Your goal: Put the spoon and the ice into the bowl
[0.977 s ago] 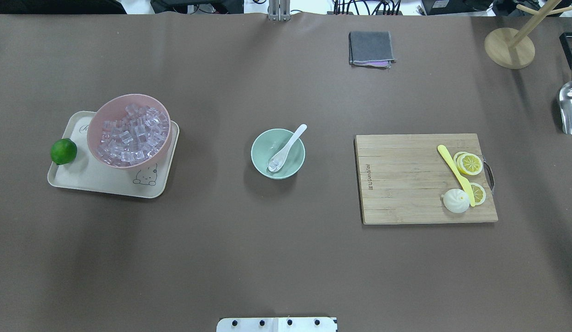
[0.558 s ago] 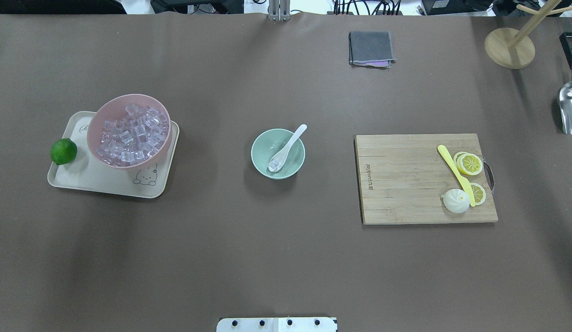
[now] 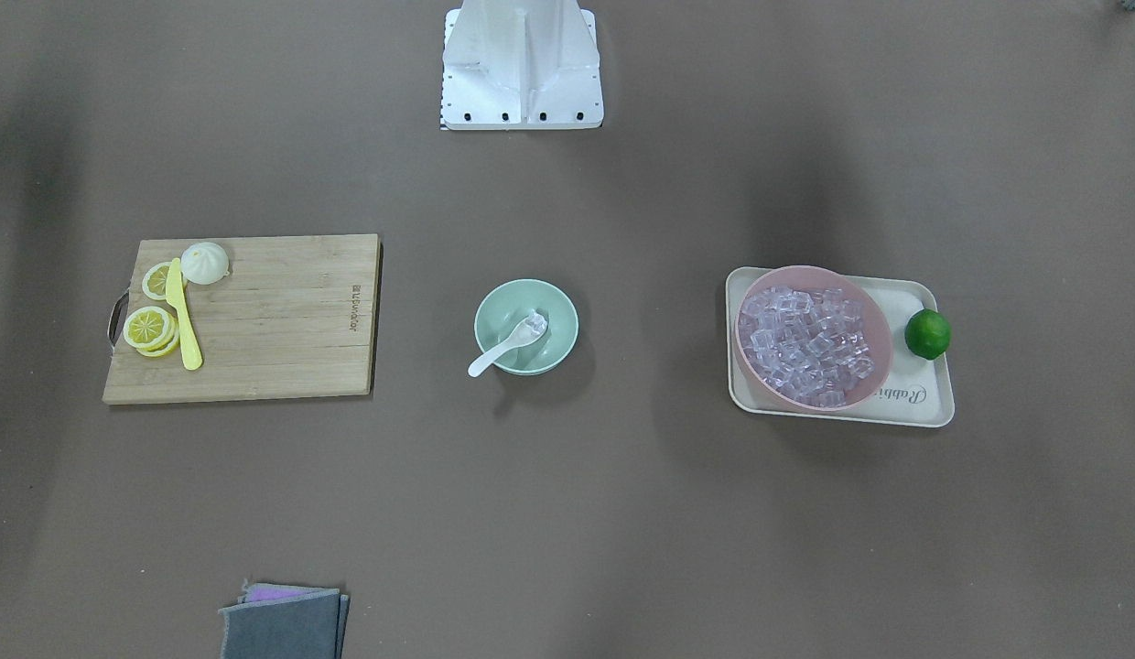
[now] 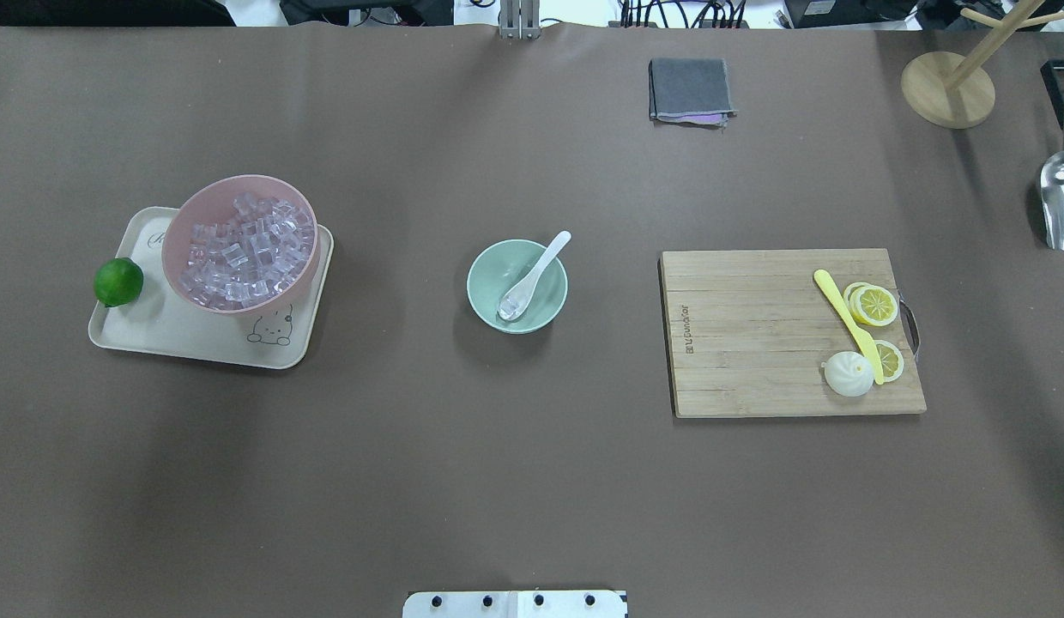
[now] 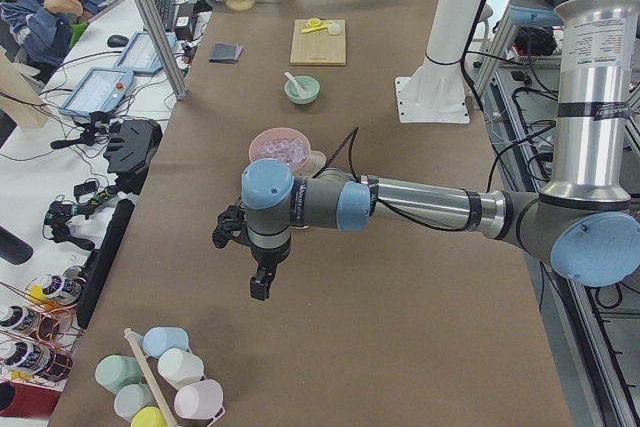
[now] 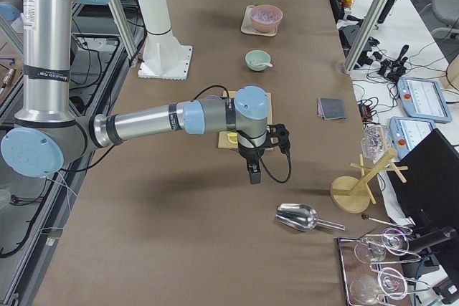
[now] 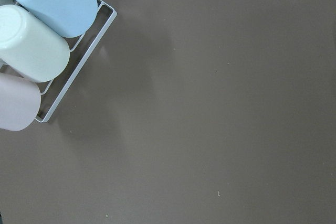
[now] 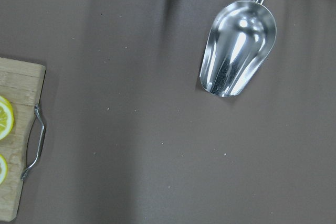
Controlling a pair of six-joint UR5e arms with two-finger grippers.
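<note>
Nothing moved | spoon [image 4: 532, 279] with ice [image 4: 513, 302] in bowl [image 4: 496, 264], handle over right rim | left gripper [image 5: 260, 289], right gripper [image 6: 253, 174] far off; cannot tell if spread

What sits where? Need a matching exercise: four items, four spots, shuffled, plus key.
Items:
1. spoon
2. lime
3. yellow knife
4. metal scoop

Places:
A. on the cutting board, next to the lemon slices
B. resting in the mint-green bowl
C. on the beige tray
D. directly on the table, at its edge

Pairs: 1-B, 2-C, 3-A, 4-D
</note>
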